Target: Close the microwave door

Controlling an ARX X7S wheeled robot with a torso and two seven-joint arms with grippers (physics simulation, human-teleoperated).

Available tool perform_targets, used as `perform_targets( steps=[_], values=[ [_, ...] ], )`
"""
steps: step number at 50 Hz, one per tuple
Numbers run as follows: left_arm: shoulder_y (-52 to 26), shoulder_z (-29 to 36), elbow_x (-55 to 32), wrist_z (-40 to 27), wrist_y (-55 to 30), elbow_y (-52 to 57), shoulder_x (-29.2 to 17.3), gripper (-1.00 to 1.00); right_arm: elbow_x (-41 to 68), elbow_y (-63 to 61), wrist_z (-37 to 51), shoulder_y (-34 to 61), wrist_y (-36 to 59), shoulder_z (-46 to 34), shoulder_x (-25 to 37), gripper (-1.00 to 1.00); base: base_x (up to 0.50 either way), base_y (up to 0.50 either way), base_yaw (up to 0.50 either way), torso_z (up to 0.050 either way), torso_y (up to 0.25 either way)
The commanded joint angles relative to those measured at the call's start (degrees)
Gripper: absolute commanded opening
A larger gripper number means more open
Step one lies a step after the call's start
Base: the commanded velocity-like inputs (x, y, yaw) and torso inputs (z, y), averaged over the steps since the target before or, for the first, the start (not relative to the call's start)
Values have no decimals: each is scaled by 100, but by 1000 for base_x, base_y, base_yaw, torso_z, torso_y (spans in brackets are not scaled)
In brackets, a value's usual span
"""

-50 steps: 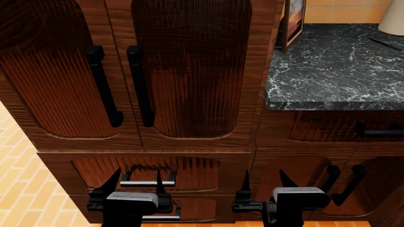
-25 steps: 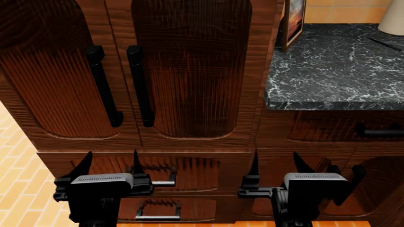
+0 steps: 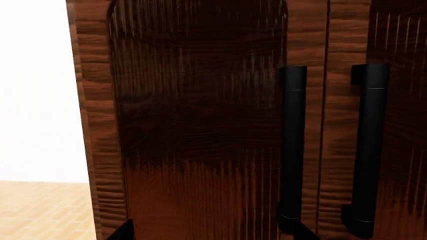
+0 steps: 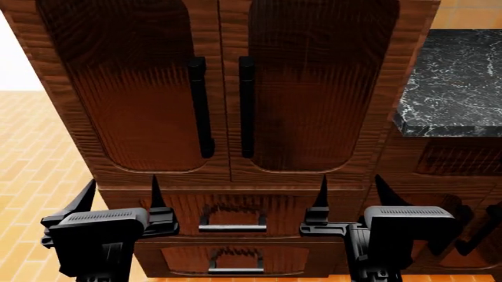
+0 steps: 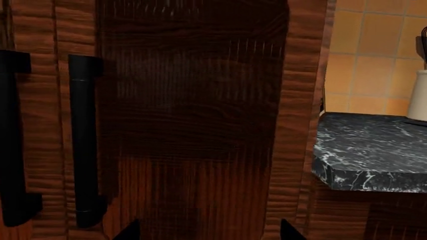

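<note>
The microwave and its door are out of view in every frame. In the head view my left gripper [image 4: 120, 197] is open and empty, low in front of the tall wooden cabinet [image 4: 117, 88]. My right gripper [image 4: 353, 192] is open too, level with it and further right. The left wrist view shows only the tips of the left gripper [image 3: 213, 235], pointing at the cabinet's left door [image 3: 200, 125]. The right wrist view shows the tips of the right gripper [image 5: 210, 232], facing the cabinet's right door [image 5: 193, 115].
Two black vertical handles [image 4: 202, 106] [image 4: 246, 106] run down the middle of the cabinet doors. Drawers with metal handles [image 4: 231, 226] sit below them. A black marble countertop [image 4: 462, 82] adjoins the cabinet on the right, with a white jar [image 5: 419, 100] on it. Orange tiled floor [image 4: 32, 164] lies to the left.
The head view has shifted left: the cabinet and countertop now sit further right in frame. Both grippers stand higher and wider apart, still open.
</note>
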Motion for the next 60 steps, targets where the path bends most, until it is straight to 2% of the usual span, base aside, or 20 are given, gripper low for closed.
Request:
perform_targets(
  steps=[1,60],
  values=[
    [22,28,-45,-50,-11,77,-63,100,19,-77,72,22,45,-67,71,100,0,500,0,0,0],
    [76,185,-216,-286,97,80,-280,100,302,-23,345,23,-42,-159,265,100,0,500,0,0,0]
  ],
)
